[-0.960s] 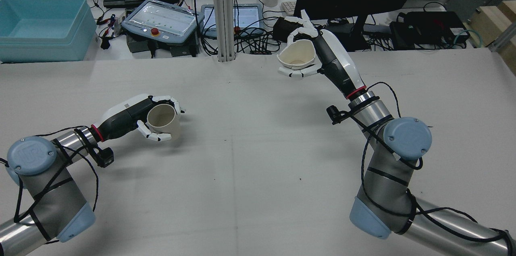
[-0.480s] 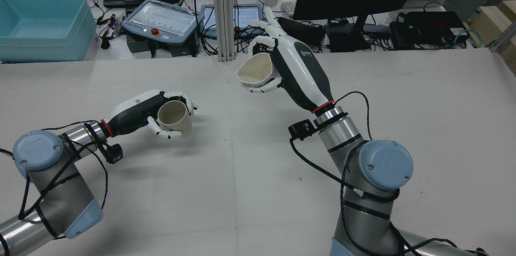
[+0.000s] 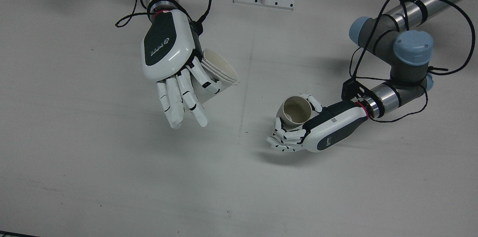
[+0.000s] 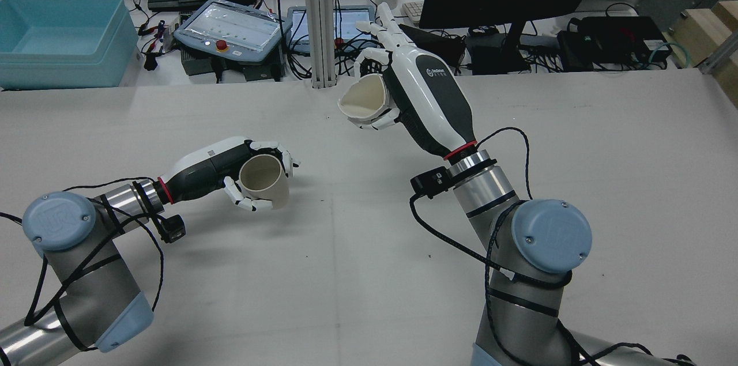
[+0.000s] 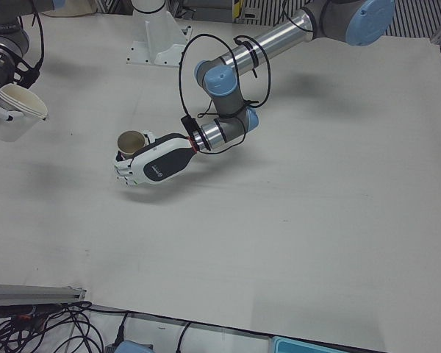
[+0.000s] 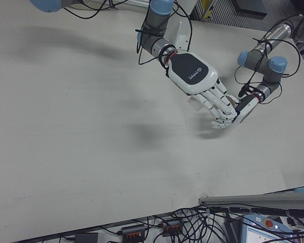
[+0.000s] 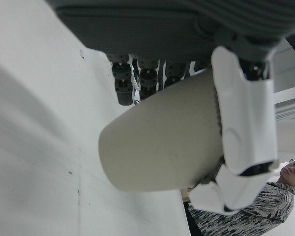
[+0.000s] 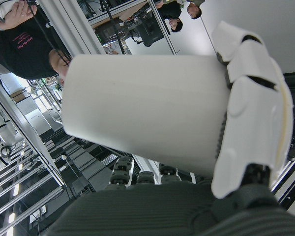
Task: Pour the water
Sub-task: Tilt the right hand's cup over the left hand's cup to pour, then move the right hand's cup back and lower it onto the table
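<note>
Two cups: white cup [image 4: 363, 102] in right robot hand [image 4: 424, 95], tan cup [image 4: 264, 180] in left robot hand [image 4: 222, 167].

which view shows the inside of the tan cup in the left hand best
The front view: it looks almost straight down into the tan cup, held by the left hand. The rear view and left-front view show the mouth obliquely. The left hand view shows only its outer wall.
</note>
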Controlling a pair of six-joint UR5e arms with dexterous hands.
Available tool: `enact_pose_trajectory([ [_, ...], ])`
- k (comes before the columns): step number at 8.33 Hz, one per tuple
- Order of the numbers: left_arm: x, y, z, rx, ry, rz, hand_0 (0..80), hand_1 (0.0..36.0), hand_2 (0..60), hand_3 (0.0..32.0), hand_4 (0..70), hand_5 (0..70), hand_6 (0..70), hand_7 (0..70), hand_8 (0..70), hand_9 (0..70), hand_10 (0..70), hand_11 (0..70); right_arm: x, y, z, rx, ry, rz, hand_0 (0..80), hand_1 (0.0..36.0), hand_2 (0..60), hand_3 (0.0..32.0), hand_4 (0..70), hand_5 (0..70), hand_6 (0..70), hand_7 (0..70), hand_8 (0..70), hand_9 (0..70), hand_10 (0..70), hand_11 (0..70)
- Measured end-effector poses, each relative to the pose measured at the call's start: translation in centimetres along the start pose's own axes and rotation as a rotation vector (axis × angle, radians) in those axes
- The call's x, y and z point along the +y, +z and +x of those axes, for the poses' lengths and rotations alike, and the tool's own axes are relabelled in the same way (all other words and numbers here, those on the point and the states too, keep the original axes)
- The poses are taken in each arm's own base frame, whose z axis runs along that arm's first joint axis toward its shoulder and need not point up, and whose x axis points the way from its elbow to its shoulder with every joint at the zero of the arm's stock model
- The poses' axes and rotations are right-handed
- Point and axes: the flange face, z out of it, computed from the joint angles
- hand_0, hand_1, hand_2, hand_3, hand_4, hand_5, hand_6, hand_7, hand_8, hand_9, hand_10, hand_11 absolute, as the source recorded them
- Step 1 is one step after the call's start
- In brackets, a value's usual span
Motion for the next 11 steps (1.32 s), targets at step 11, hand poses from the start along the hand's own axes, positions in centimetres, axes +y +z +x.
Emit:
enact_pose_trajectory([
  [11, 1.3, 1.3, 1.7, 0.010, 0.006, -0.054, 55.7, 36.0, 60.0, 0.0, 50.1, 70.0, 28.5, 41.8, 17.4, 26.1, 12.4, 19.8, -3.9, -3.0, -2.4, 0.095, -0.129, -0.002, 52.8, 19.2, 18.7, 0.0, 44.0, 41.3, 11.3, 13.8, 1.2, 1.3, 8.8, 14.1],
])
